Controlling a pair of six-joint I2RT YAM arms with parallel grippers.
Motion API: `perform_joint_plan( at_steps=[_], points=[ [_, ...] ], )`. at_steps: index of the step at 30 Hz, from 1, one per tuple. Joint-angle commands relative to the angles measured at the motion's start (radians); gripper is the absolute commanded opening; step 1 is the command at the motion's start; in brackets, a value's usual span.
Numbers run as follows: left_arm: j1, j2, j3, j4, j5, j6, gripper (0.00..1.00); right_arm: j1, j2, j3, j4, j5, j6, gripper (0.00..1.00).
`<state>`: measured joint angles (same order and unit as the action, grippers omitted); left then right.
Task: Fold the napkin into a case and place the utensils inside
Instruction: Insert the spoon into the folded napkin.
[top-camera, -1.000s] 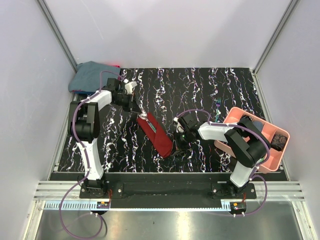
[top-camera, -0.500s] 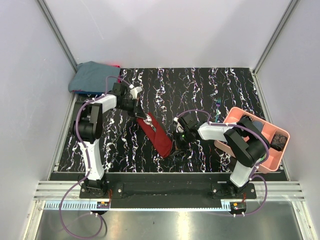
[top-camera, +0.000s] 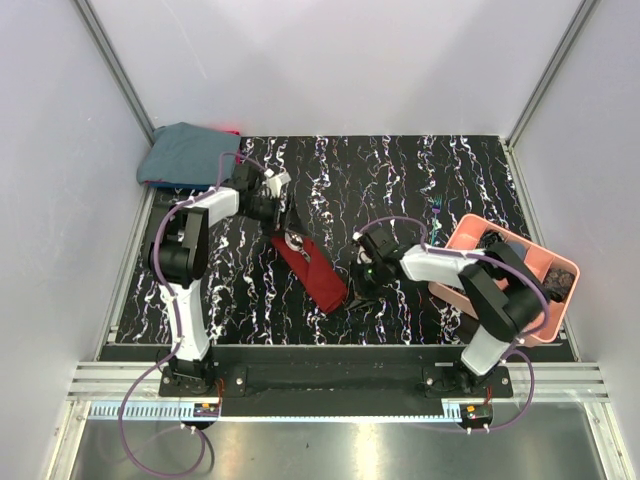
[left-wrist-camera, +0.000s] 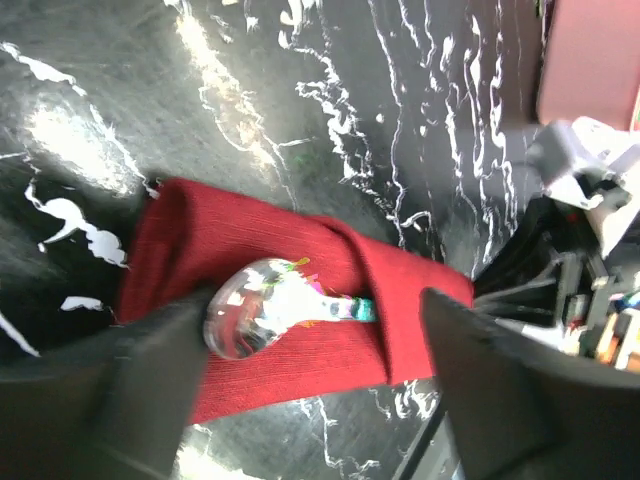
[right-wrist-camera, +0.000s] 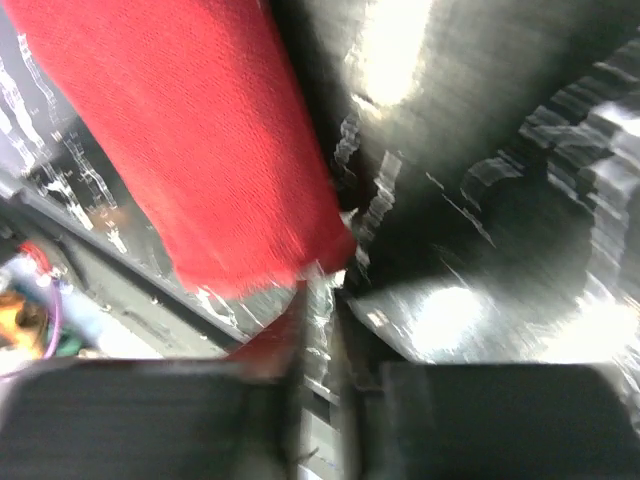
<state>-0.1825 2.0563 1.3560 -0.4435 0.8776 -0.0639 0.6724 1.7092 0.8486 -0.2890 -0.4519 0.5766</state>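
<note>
Case (left-wrist-camera: 250, 235) lies mid-worktop (top-camera: 400, 180); spoon (left-wrist-camera: 265, 310) bowl pokes from its left end. Left tool (left-wrist-camera: 315, 335) gapes astride the spoon. Right tool (right-wrist-camera: 325, 310) sits at the opposite corner, grip unreadable. Advice: push the spoon straight in while pinning that corner.

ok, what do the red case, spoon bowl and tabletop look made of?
Case: woven cloth, matte dark red; fine weave and soft folds show.
Spoon bowl: likely polished metal; mirror reflections.
Tabletop: glossy black, white marble-like veins, glare patches; laminate or stone, can't tell.

No text, label, brand, number or sign can be read in any view.
</note>
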Motion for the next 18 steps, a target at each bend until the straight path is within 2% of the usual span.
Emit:
perform_joint_plan(
  at_steps=[1, 2, 3, 5, 6, 7, 9, 10, 12, 13, 14, 18],
  points=[
    [0.0, -0.071, 0.106, -0.063, -0.063, -0.022, 0.99, -0.007, -0.163, 0.03, -0.206, 0.208, -0.04, 0.32],
    [0.0, -0.1, 0.114, -0.07, -0.078, -0.036, 0.99, -0.013, -0.189, 0.043, -0.234, 0.231, -0.04, 0.38],
    [0.002, -0.117, 0.121, -0.07, -0.122, -0.046, 0.99, -0.026, -0.241, 0.052, -0.26, 0.251, -0.037, 0.5],
    [0.003, -0.177, 0.133, -0.08, -0.181, -0.072, 0.99, -0.055, -0.284, 0.084, -0.324, 0.303, -0.041, 0.62],
    [0.002, -0.2, 0.15, -0.086, -0.271, -0.076, 0.99, -0.077, -0.308, 0.098, -0.344, 0.324, -0.046, 0.67],
    [0.002, -0.253, 0.155, -0.089, -0.323, -0.088, 0.99, -0.133, -0.316, 0.109, -0.364, 0.381, -0.053, 0.77],
    [-0.018, -0.312, 0.149, -0.077, -0.449, -0.119, 0.99, -0.198, -0.3, 0.161, -0.372, 0.433, -0.09, 0.85],
    [-0.031, -0.358, 0.147, -0.07, -0.474, -0.117, 0.99, -0.268, -0.28, 0.214, -0.366, 0.488, -0.106, 0.92],
    [-0.06, -0.402, 0.146, -0.072, -0.547, -0.131, 0.99, -0.347, -0.174, 0.297, -0.36, 0.504, -0.159, 0.96],
    [-0.07, -0.444, 0.143, -0.067, -0.563, -0.142, 0.99, -0.414, -0.128, 0.396, -0.358, 0.509, -0.173, 0.97],
    [-0.101, -0.462, 0.134, -0.069, -0.566, -0.155, 0.99, -0.45, -0.029, 0.449, -0.358, 0.513, -0.185, 0.96],
    [-0.158, -0.522, 0.101, -0.029, -0.491, -0.165, 0.99, -0.546, 0.217, 0.722, -0.393, 0.521, -0.254, 0.9]
  ],
)
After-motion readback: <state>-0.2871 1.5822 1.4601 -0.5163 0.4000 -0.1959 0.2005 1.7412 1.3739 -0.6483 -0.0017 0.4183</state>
